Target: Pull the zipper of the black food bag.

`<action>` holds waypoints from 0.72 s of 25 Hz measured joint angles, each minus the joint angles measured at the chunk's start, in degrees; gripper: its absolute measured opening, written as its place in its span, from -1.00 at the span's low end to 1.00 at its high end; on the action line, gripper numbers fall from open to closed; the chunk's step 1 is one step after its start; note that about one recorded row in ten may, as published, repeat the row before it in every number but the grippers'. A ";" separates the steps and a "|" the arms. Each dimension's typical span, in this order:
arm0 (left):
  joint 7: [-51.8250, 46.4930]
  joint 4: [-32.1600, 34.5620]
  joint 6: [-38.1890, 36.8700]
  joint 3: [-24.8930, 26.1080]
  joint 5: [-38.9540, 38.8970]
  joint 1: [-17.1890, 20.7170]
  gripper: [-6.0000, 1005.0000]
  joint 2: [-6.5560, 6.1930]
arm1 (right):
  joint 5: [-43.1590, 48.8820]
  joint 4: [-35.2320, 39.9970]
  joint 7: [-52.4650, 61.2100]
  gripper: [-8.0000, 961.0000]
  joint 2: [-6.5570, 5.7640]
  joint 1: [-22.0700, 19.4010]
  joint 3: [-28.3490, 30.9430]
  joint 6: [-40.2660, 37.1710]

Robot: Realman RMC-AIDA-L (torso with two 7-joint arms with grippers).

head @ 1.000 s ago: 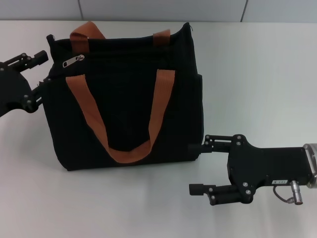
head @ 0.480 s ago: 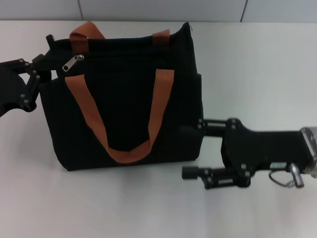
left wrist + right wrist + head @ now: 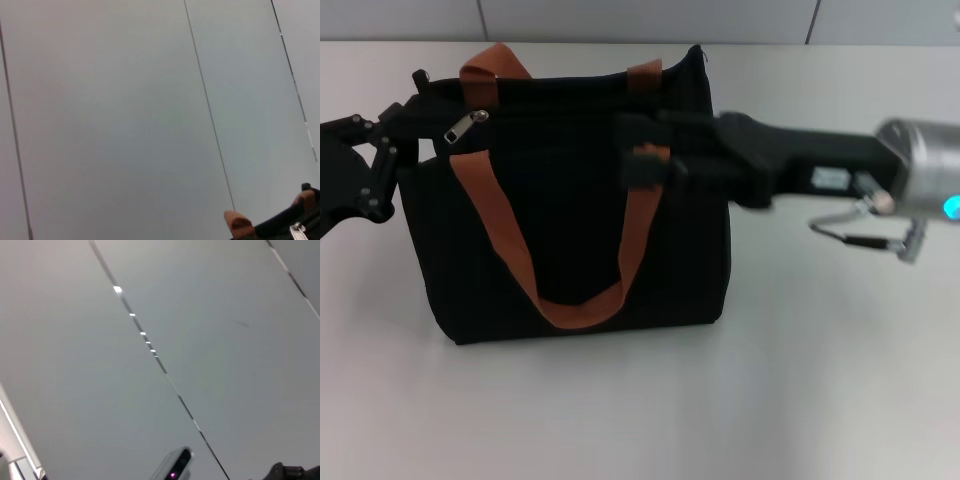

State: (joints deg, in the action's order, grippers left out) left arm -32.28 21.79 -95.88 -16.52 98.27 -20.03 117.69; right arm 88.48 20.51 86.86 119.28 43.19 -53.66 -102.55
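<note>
Standing black food bag (image 3: 570, 230), silver zipper (image 3: 466, 122) top-left, orange-brown straps (image 3: 570, 300)

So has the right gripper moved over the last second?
Yes. The right gripper has swung from the table beside the boxy black fabric food bag's lower corner up over its top, near the orange-brown strap.

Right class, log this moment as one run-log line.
left gripper: at bag's top left corner | zipper: not gripped | right gripper: over bag front, near strap
</note>
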 joint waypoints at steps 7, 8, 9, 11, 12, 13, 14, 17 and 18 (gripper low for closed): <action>0.02 0.01 -0.49 0.00 -1.77 -0.01 -0.95 -0.01 | 0.00 1.65 16.07 0.57 -0.17 6.93 -0.53 8.30; 0.03 0.02 -0.71 0.00 -1.89 -0.02 -0.95 -0.01 | 0.30 2.34 18.50 0.57 -0.17 7.57 -0.70 9.26; 0.02 0.01 -0.96 0.00 -1.93 -0.05 -0.95 -0.01 | 0.90 3.23 21.61 0.57 -0.18 8.48 -1.05 10.24; 0.02 0.00 -1.15 0.00 -2.02 -0.15 -0.95 -0.01 | 2.66 4.29 26.22 0.57 -0.18 10.14 -1.76 12.04; 0.03 0.00 -1.06 0.00 -2.06 -0.24 -0.95 0.00 | 3.74 4.61 28.36 0.57 -0.18 10.99 -2.02 12.99; 0.02 0.00 -0.84 0.00 -2.07 -0.32 -0.95 0.04 | 4.50 4.71 30.06 0.57 -0.18 11.81 -2.11 13.76; 0.03 -0.06 -0.54 0.00 -2.09 -0.45 -0.95 0.08 | 5.20 4.76 31.82 0.57 -0.18 12.60 -2.16 14.55; 0.03 -0.09 -0.59 0.00 -2.23 -0.47 -0.95 0.13 | 6.74 4.69 35.71 0.57 -0.19 14.63 -2.23 15.54; 0.03 -0.09 -0.67 0.00 -2.35 -0.48 -0.95 0.15 | 7.56 4.68 36.71 0.57 -0.18 15.26 -2.26 15.86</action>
State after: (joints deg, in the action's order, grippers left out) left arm -32.25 21.71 -96.55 -16.53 95.92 -20.51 117.84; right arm 96.05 25.19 123.57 119.09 58.45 -55.92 -86.69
